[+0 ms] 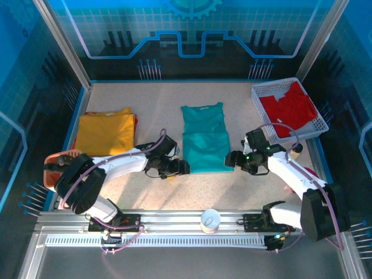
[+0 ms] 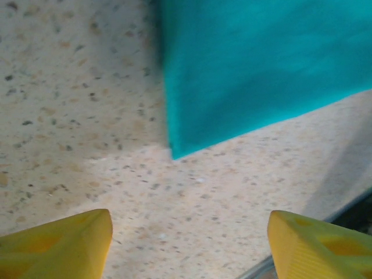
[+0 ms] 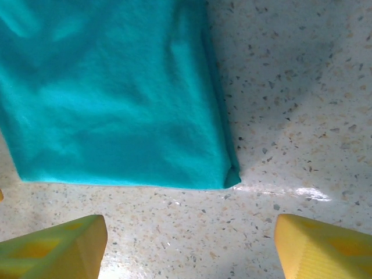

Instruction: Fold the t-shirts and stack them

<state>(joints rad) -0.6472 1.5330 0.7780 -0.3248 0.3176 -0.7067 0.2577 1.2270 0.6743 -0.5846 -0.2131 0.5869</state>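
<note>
Left gripper (image 1: 176, 168) and right gripper (image 1: 231, 160): jaws wide, nothing held. They sit either side of the near hem of the folded teal t-shirt (image 1: 203, 142), mid-table. Speckled beige tabletop (image 1: 151, 104). Mustard t-shirt (image 1: 106, 132) folded far-left. Red t-shirt (image 1: 289, 107) in white mesh basket (image 1: 273, 85) far-right. Blue gear-graphic backdrop (image 1: 192, 9) behind.

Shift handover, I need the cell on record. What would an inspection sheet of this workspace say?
Surface: speckled table, no spills seen.
Job's things: teal t-shirt part-folded at centre; yellow t-shirt folded, left; red t-shirt in white basket, far right.
Clutter: paper cup on near rail; orange object by left arm, unclear.
Hands: left hand and right hand open, empty, at teal t-shirt's near corners.
Cables: purple cables looped along both arms.
Surroundings: blue panelled walls.
</note>
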